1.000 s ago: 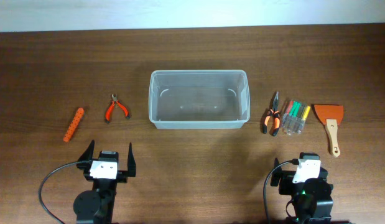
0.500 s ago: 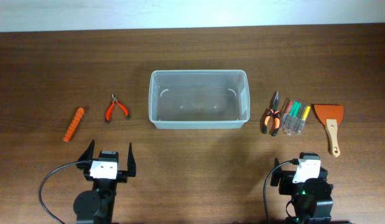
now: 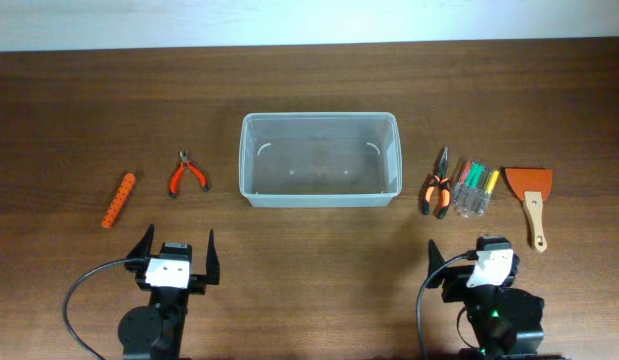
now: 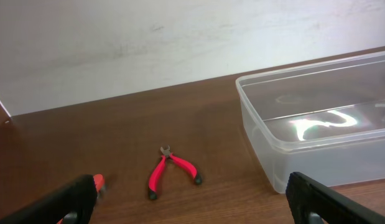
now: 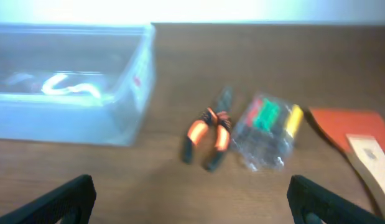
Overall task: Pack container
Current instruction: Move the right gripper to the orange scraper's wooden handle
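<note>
Beyond the wide-spread fingers [image 4: 71,200] of the left gripper [image 4: 192,205], red pliers [image 4: 171,172], container [image 4: 316,158] off right. Beyond the right gripper [image 5: 192,205], equally spread: orange pliers [image 5: 206,134], marker pack [image 5: 267,130], scraper [image 5: 341,127].

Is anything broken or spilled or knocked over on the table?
No, nothing looks wrong. The container stands upright and empty in the middle. The orange bar and red pliers lie flat on its left; the orange pliers, the clear pack and the scraper lie flat on its right. Nothing is spilled.
</note>
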You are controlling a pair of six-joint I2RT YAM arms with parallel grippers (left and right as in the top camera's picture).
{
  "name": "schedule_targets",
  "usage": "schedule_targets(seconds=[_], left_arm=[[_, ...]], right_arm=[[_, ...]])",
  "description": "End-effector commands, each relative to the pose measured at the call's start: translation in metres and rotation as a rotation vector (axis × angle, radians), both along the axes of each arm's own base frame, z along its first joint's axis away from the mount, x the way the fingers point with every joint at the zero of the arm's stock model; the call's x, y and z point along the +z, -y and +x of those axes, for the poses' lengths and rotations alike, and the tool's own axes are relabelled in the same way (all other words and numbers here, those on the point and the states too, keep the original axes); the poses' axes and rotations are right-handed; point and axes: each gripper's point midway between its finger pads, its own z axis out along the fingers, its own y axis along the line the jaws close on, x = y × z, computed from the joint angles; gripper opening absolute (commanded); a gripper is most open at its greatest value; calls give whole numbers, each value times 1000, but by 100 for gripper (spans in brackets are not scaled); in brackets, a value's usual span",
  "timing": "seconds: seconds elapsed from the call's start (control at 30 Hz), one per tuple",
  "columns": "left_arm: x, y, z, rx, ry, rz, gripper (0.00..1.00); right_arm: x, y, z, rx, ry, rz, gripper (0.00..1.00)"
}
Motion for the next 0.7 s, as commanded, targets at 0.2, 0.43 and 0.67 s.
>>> schedule_targets(seconds=[0.2, 0.43, 0.67], left_arm=[[51, -7, 1, 41, -70, -6, 99], [72, -13, 38, 73, -233, 13, 99], [75, -21, 96, 65, -367, 125, 99]], right_arm=[[53, -23, 4, 148, -33, -16, 99], [93, -4, 29, 51, -294, -56, 99], [151, -10, 75, 78, -511, -31, 99]])
